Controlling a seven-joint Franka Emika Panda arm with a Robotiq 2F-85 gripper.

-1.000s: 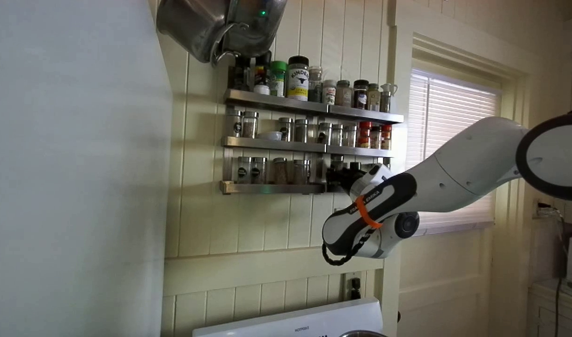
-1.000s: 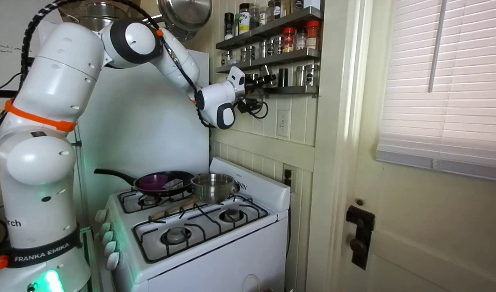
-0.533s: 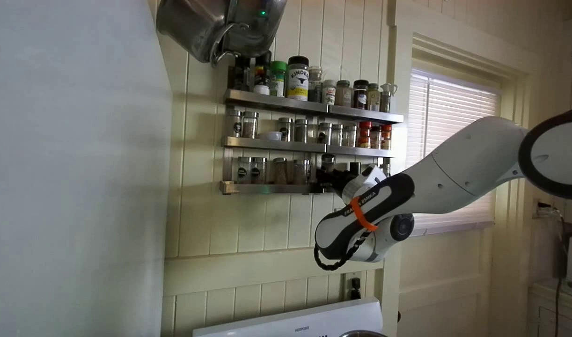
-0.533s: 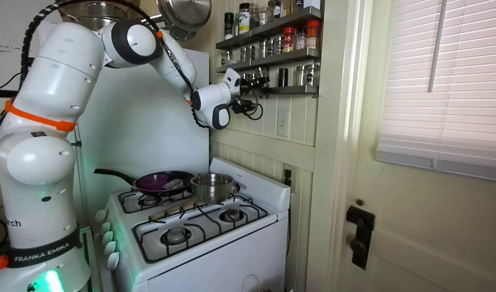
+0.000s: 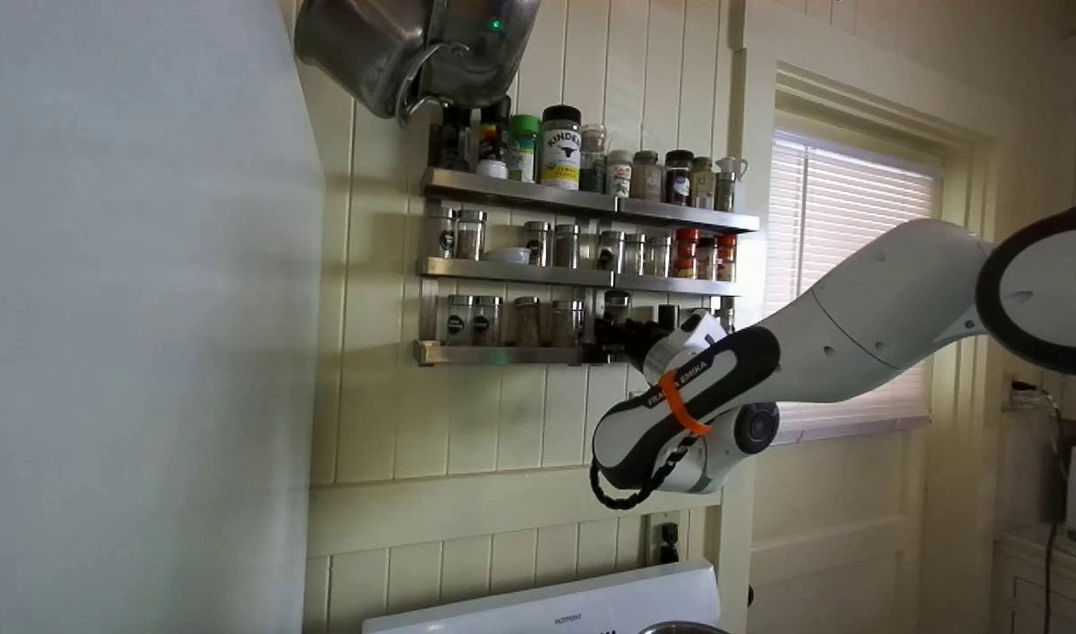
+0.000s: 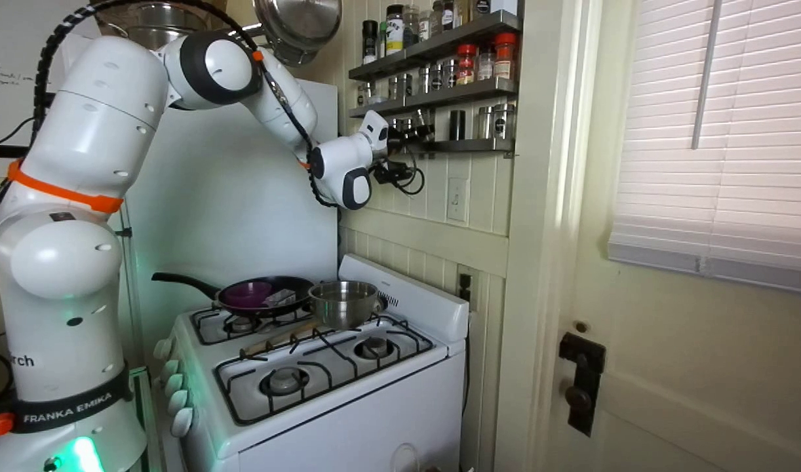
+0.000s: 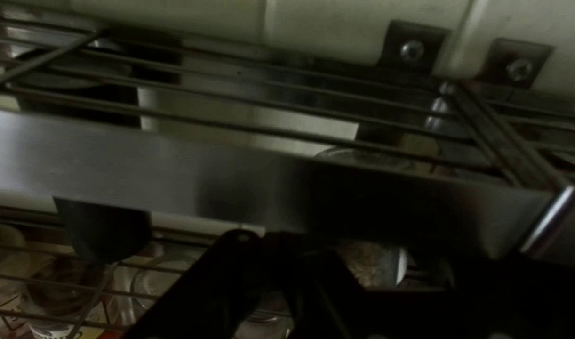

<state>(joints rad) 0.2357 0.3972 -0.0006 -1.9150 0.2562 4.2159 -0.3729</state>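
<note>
My gripper (image 5: 615,338) is at the lowest spice shelf (image 5: 512,354), and also shows in an exterior view (image 6: 410,134). It appears shut on a glass jar with a silver lid (image 5: 617,305), whose top shows tilted above the fingers (image 6: 424,119). Several similar jars (image 5: 567,324) stand on the shelf beside it. A black bottle (image 6: 457,124) stands on the other side. In the dark wrist view the gripper (image 7: 353,249) is a silhouette against the steel shelf rim (image 7: 127,165). A jar with brown contents (image 7: 365,263) shows there, partly hidden. The black bottle also shows there (image 7: 104,230).
Two more shelves (image 5: 520,271) with several jars are above. Metal pots (image 5: 371,53) hang higher up. Below is a white stove (image 6: 335,406) with a steel pot (image 6: 345,308) and a black pan (image 6: 295,288) holding a purple bowl (image 6: 246,295). A light switch (image 6: 457,198) is under the shelf.
Between one second and half a second ago, the gripper and the jar moved together a short way left along the shelf in both exterior views. Since then they look still.
</note>
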